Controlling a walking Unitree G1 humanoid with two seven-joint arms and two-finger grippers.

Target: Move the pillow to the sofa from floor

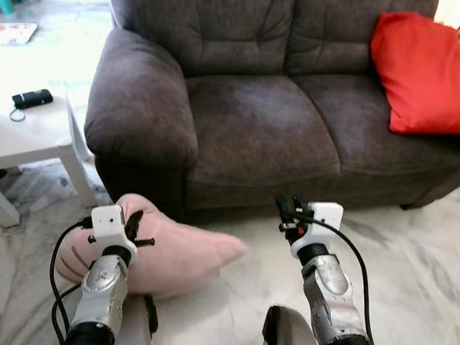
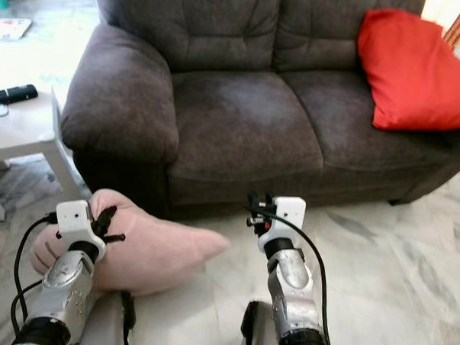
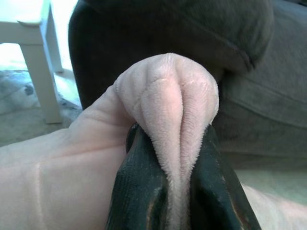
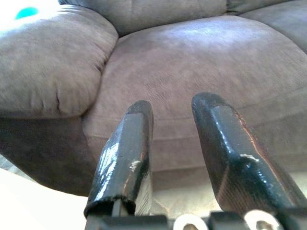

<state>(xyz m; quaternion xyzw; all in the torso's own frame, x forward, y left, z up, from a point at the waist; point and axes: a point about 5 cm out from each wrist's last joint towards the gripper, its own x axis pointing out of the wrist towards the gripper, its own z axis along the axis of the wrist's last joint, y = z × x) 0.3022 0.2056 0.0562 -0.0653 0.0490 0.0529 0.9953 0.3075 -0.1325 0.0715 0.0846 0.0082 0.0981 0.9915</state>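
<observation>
While the grey sofa [image 1: 294, 106] held a red cushion [image 1: 425, 74] on its right seat, the pink pillow [image 1: 173, 254] hung above the marble floor [image 1: 409, 257] before its left armrest. The left gripper [image 3: 175, 158] pinched a pillow fold; the right gripper [image 4: 172, 143] hovered empty, fingers parted.

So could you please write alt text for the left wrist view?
The left hand pinches a fold of the pink pillow between its black fingers. Behind are the dark grey sofa and a white table leg.

No legible text or labels anywhere.
</observation>
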